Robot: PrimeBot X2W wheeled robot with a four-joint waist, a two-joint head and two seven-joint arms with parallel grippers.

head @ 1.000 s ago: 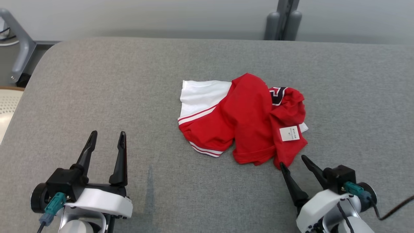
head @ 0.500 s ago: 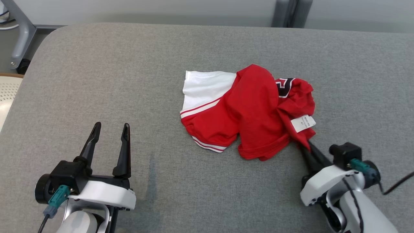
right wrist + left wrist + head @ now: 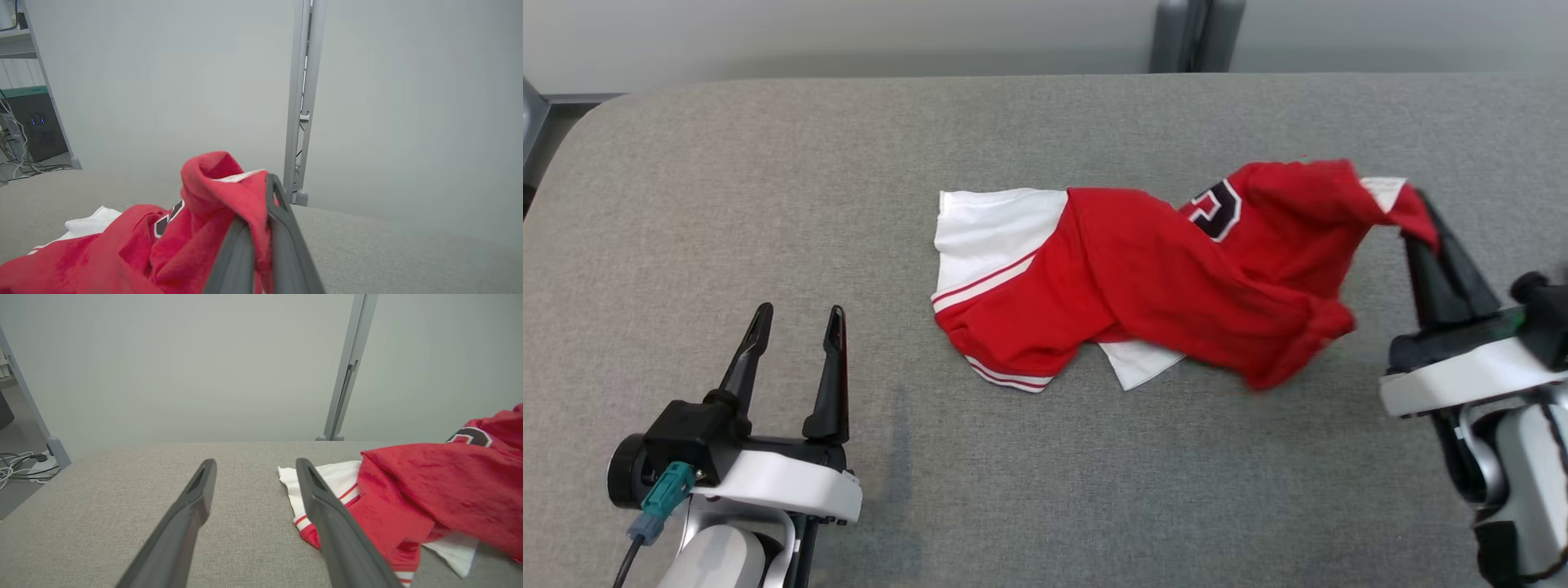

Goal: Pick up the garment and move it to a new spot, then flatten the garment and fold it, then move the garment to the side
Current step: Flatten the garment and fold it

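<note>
A red and white garment (image 3: pixel 1168 278) with a black-and-white number patch lies stretched across the middle of the grey table (image 3: pixel 768 180). My right gripper (image 3: pixel 1421 220) is shut on the garment's right edge and holds that end lifted off the table; the right wrist view shows red cloth (image 3: pixel 229 192) pinched between the fingers (image 3: pixel 286 228). The garment's white sleeve end (image 3: pixel 988 229) rests flat on the left. My left gripper (image 3: pixel 796 322) stands open near the table's front left, apart from the garment (image 3: pixel 429 498), with nothing between its fingers (image 3: pixel 192 506).
A grey post (image 3: pixel 1192 37) stands behind the table's far edge against a pale wall. The table's rounded left corner (image 3: pixel 580 147) drops off toward the floor. Bare grey surface lies in front of and behind the garment.
My right gripper closed on the garment's near right corner, then rose and pulled it right and away, stretching the crumpled cloth out. The head camera shifted. The left gripper moved a little to the right.
</note>
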